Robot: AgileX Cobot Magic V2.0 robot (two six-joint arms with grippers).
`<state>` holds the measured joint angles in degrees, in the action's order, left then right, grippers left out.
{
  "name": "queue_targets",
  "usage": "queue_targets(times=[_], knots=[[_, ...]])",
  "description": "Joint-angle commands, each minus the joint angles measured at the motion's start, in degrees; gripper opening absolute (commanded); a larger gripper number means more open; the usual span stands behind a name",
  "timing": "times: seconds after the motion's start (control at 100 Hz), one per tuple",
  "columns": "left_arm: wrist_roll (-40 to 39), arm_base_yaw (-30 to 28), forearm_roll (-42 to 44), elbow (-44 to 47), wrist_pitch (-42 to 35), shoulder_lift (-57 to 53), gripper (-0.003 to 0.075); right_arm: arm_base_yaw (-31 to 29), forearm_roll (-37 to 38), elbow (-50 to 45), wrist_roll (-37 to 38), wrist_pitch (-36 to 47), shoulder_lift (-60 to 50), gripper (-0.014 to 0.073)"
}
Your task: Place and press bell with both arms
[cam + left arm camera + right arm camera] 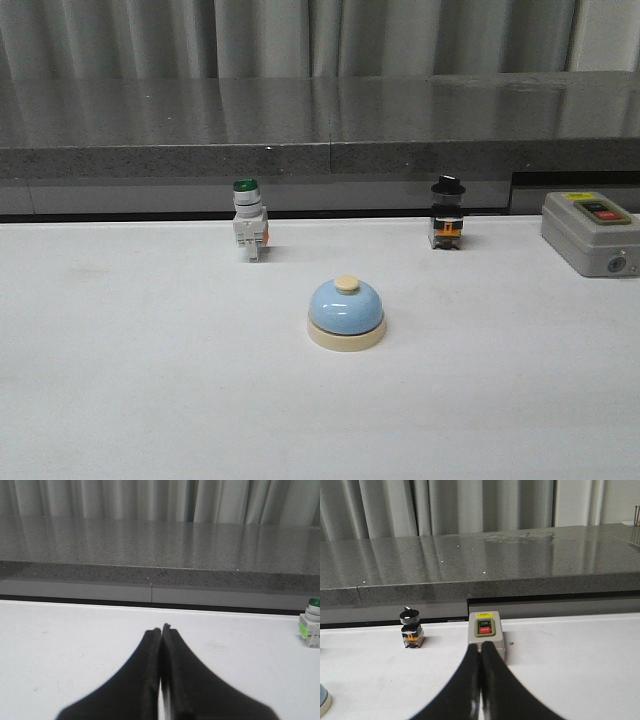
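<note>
The bell [345, 312] sits upright near the middle of the white table [120, 400], forward of and between the green-capped switch [249, 220] and the black-knobbed switch [447, 213], well apart from both and from the grey on/off box [590, 232] at the right edge. Neither arm shows in the front view. The left gripper [161, 630] has its fingers pressed together and holds nothing; the right gripper [480, 647] is likewise closed and empty, pointing toward the box, with only a sliver of the bell at the edge of its view. The work looks done, with both arms drawn back. To move the bell again, one gripper should open wide, come down square over the dome and grip low at the cream base, since the glossy dome would likely slip.
</note>
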<state>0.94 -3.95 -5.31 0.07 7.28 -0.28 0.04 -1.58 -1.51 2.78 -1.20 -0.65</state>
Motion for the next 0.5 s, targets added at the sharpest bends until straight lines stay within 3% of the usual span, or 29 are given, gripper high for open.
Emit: queue_targets(times=[0.0, 0.37, 0.49], knots=[[-0.6, -0.01, -0.05, 2.39, -4.24, -1.71, -0.002, -0.33, 0.37, 0.84, -0.23, 5.46, -0.7, -0.0069], [-0.6, -0.01, -0.05, 2.39, -4.24, -1.71, -0.002, -0.33, 0.31, 1.03, -0.23, 7.91, -0.7, -0.0069], [-0.6, -0.01, -0.05, 2.39, -4.24, -1.71, -0.002, -0.33, 0.31, 3.13, -0.23, 2.98, -0.56, -0.0069]])
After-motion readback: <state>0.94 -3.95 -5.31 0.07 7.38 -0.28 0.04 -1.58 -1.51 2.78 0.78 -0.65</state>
